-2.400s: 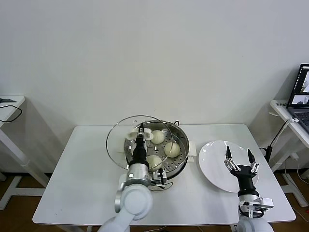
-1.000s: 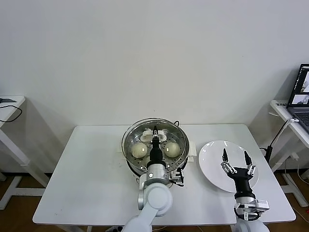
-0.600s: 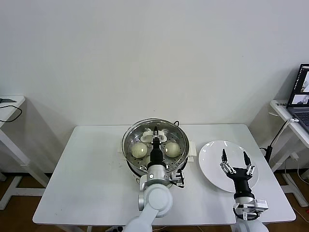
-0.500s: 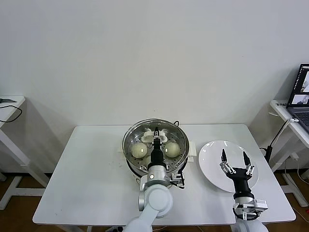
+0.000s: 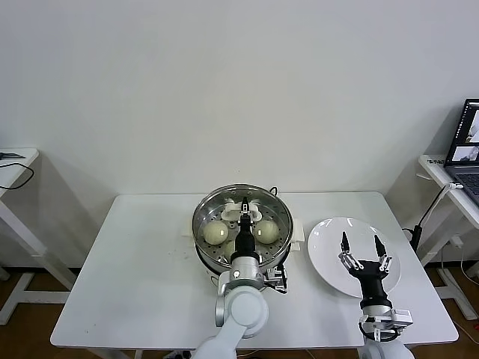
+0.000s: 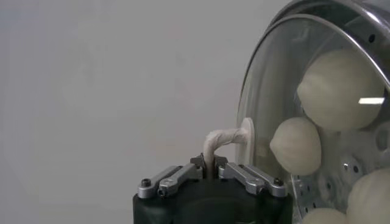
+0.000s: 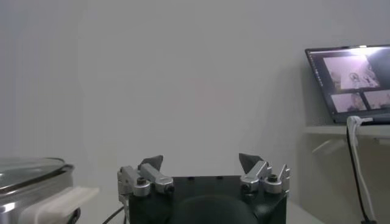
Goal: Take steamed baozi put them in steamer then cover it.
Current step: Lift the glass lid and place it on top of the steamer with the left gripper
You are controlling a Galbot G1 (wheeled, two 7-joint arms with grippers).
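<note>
- Lowest in the head view, at lower right, the right tool [image 5: 360, 249] hangs above the near part of the white plate [image 5: 329, 233]; its fingers are spread wide and hold nothing, which the right wrist view confirms. This arm looks idle.
- The plate sits right of centre on the white desk [image 5: 135, 262], and nothing lies on the part of it that shows.
- At lower centre, the left arm reaches up the frame over the steamer [image 5: 278, 247]. The left tool [image 5: 243, 212] is clamped on the white handle of the cover [image 5: 222, 203]; the left wrist view shows the fingers pinched together around that handle [image 6: 226, 137].
- The cover, clear glass with a metal rim, lies over the mouth of the steamer at the middle of the frame, its rim lined up with the pot's. Whether it is fully seated I cannot tell.
- Through the glass the steamed baozi [image 5: 216, 232] show on the perforated tray. The head view gives two plainly, one on each side of the arm, and the left wrist view shows parts of four [image 6: 295, 145].
- As a judgement, the loading is done, since the buns are in the pot and none shows on the plate. The covering is at its last stage; what seems left is to let go of the handle and lift the left arm away.
</note>
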